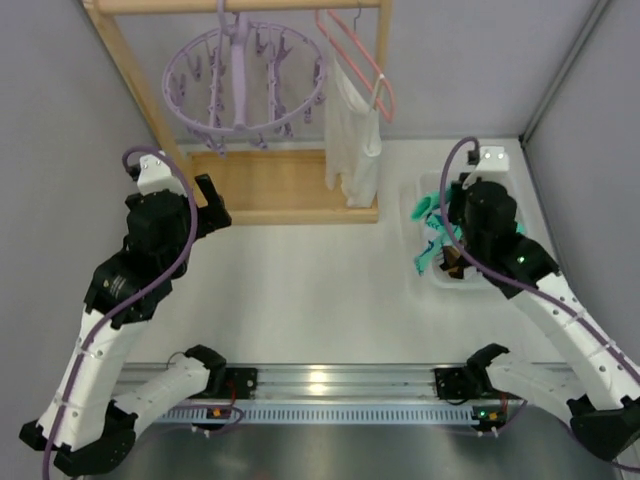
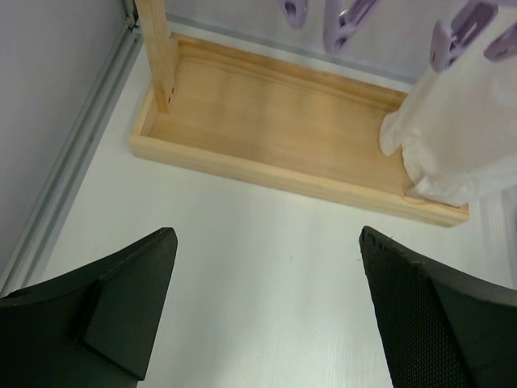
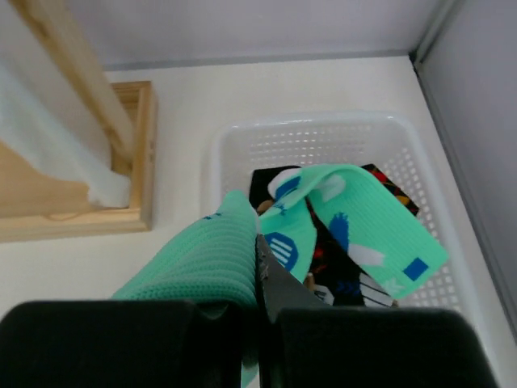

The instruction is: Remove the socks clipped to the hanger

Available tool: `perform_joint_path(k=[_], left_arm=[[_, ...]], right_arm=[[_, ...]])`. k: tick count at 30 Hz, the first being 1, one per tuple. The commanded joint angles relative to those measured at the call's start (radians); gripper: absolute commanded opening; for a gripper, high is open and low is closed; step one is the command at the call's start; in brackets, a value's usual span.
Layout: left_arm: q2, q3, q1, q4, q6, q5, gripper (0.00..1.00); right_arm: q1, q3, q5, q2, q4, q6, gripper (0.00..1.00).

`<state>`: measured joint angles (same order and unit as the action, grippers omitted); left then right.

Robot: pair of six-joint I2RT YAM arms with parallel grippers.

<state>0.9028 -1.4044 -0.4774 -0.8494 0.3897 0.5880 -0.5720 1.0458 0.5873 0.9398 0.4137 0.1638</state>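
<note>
Socks [image 3: 355, 218] lie heaped in the white basket [image 3: 323, 133] at the right of the table [image 1: 320, 300], one mint sock [image 3: 202, 259] pinched in the closed right gripper [image 3: 258, 267] above it (left gripper [image 2: 266, 307] gapes wide, empty).

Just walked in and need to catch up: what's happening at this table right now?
The right gripper is shut on a mint sock, holding it over the white basket, where other socks already lie. The left gripper hangs open and empty near the base of the wooden rack. The lavender hanger shows no socks on its clips.
</note>
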Motion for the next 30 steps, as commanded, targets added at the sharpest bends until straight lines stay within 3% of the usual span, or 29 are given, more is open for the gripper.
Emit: perform_joint_path(k=[1,3,6,10,19,24,27,28,29,30], left_arm=[[-0.129,0.105,0.005,0.026,0.018,-0.073,0.98],[-0.180,0.194,0.005,0.045,0.012,-0.076,0.98],[-0.278,0.317,0.005,0.101,0.001,-0.067,0.98],[-0.337,0.450,0.003,0.150,0.024,-0.062,0.98],[-0.386,0.510,0.005,0.151,0.020,-0.131,0.98],[-0.392,0.515,0.005,0.151,0.020,-0.157,0.98],[-0.393,0.516,0.005,0.151,0.021,-0.163,0.98],[-0.395,0.516,0.003,0.154,0.020,-0.163,0.98],[-0.393,0.516,0.003,0.154,0.020,-0.165,0.98],[-0.398,0.516,0.003,0.154,0.020,-0.165,0.98]], right_arm=[[0.221,0.124,-0.142,0.040,0.037,-0.047,0.00],[0.323,0.148,-0.274,0.100,0.024,-0.043,0.00],[0.483,0.160,-0.348,0.174,-0.019,-0.017,0.00],[0.529,0.113,-0.389,0.299,-0.099,-0.001,0.00],[0.600,0.000,-0.391,0.678,-0.150,0.123,0.01],[0.618,0.008,-0.432,0.810,-0.153,0.149,0.11],[0.623,-0.001,-0.452,0.791,-0.168,0.166,0.20],[0.624,0.002,-0.458,0.783,-0.162,0.171,0.25],[0.626,0.006,-0.471,0.760,-0.156,0.172,0.43],[0.626,0.017,-0.471,0.748,-0.145,0.174,0.51]])
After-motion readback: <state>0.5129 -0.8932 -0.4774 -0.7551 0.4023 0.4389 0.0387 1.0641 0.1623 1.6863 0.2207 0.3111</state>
